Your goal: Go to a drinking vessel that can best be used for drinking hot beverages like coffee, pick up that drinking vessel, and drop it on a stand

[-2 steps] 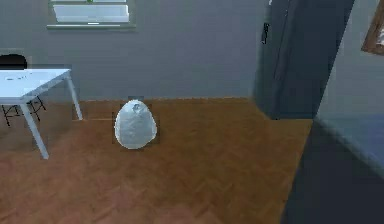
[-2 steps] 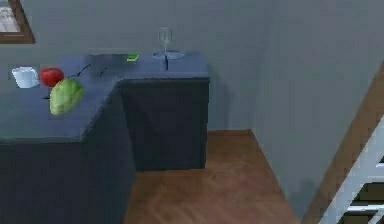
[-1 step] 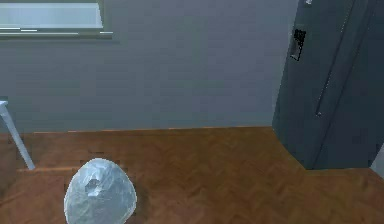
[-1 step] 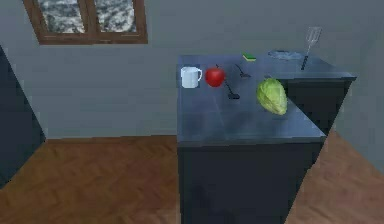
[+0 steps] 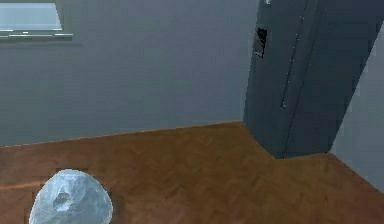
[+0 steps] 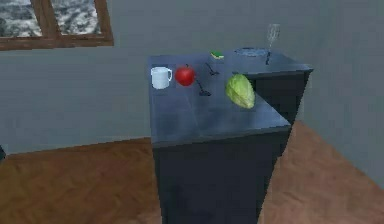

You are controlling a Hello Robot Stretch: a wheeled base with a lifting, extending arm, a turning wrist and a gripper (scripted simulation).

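A dark slate-blue L-shaped surface (image 6: 215,120) stands before a grey wall, with a wood-framed window (image 6: 50,20) up behind its left side. A green leafy lettuce head (image 6: 239,91) lies near its middle. A white handled mug (image 6: 161,77) stands at its left edge, a round red apple (image 6: 185,75) just beside it. A clear stemmed glass (image 6: 271,40) stands at its far right corner. The tool's state cannot be told.
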